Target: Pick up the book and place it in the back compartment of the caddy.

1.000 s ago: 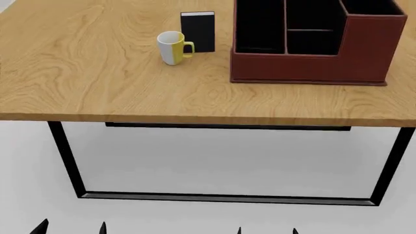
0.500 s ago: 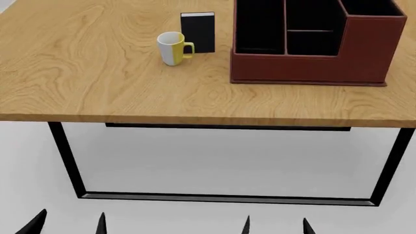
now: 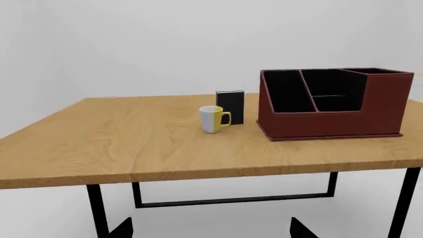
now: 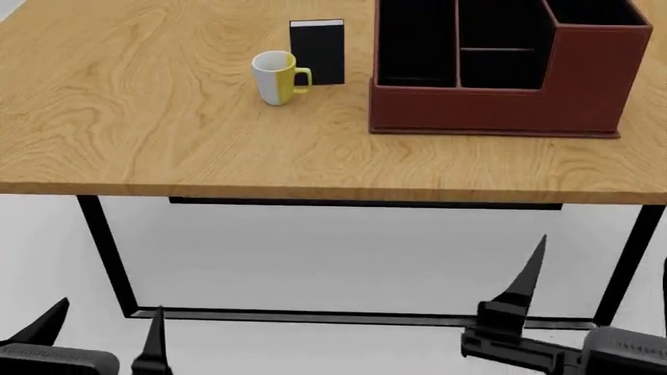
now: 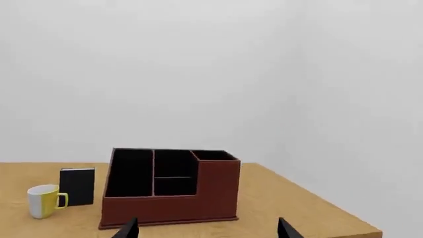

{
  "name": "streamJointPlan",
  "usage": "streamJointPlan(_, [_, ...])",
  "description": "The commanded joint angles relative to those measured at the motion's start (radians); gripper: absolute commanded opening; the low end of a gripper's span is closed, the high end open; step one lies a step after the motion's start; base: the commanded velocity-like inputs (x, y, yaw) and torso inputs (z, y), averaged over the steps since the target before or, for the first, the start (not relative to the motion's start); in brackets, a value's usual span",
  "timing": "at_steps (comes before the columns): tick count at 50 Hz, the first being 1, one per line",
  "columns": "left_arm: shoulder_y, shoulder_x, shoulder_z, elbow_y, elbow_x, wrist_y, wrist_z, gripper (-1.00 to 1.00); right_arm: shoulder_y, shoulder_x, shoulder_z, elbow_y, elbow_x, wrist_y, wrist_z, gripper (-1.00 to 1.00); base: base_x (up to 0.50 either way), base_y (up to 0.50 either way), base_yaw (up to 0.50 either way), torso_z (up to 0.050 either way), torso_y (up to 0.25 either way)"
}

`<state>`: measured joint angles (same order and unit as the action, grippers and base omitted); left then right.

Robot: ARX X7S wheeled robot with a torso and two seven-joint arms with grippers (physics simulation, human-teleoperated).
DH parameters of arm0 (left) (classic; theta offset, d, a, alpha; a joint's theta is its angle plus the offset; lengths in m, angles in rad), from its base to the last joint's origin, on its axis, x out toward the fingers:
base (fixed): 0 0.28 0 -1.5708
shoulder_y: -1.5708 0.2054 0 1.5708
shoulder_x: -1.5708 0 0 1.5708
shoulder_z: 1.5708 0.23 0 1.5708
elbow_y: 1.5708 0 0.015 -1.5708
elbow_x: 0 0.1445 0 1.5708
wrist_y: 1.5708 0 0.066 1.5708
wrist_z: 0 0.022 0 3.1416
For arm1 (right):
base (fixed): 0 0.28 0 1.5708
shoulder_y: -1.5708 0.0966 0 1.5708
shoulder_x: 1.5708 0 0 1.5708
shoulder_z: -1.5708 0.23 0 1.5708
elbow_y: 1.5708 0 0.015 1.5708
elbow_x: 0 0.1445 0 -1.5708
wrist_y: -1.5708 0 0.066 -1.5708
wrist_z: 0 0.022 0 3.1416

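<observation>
The book [image 4: 317,51] stands upright on the table [image 4: 156,133], just behind the mug [image 4: 278,77] and to the left of the caddy [image 4: 501,109], with a clear gap between book and caddy wall. We judge it a stiff, fairly light hardcover that will not flex or crush; its smooth black covers look slippery, so we would pinch it across its thickness near the top edge, where the mug does not crowd the approach. A careless nudge could tip it flat or knock the mug. The back compartment [image 4: 498,23], the far pocket of the caddy's middle column beyond the low crossbar, is open and dark inside. Both arms hang low in front of the table, well apart from everything on it. We see the left gripper [image 4: 99,332] with its fingertips spread and nothing between them. The right gripper [image 5: 206,229] likewise has its tips apart and empty.
</observation>
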<state>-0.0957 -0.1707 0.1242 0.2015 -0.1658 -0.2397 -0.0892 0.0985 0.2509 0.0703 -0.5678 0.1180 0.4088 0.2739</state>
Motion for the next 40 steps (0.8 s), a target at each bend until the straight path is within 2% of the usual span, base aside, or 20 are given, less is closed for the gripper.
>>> streamJointPlan(1, [-0.028, -0.017, 0.006, 0.018, -0.011, -0.032, 0.0, 1.0, 0.104, 0.093, 0.13, -0.238, 0.003, 0.262, 0.064, 1.0, 0.0, 0.0, 0.0, 0.0, 0.0])
streamJointPlan(20, [-0.043, -0.03, 0.023, 0.01, -0.016, -0.032, 0.0, 1.0, 0.271, 0.263, 0.372, -0.478, 0.103, 0.621, 0.051, 1.0, 0.0, 0.0, 0.0, 0.0, 0.0])
streamJointPlan(30, [-0.044, -0.035, 0.027, 0.032, -0.028, -0.047, -0.004, 1.0, 0.225, 0.637, 0.594, -0.478, 0.73, 0.615, 0.514, 1.0, 0.0, 0.0, 0.0, 0.0, 0.0])
streamJointPlan(40, [-0.053, -0.042, 0.029, 0.059, -0.035, -0.068, -0.012, 1.0, 0.079, 0.815, 0.873, -0.477, 1.008, 0.558, 0.693, 1.0, 0.0, 0.0, 0.0, 0.0, 0.0])
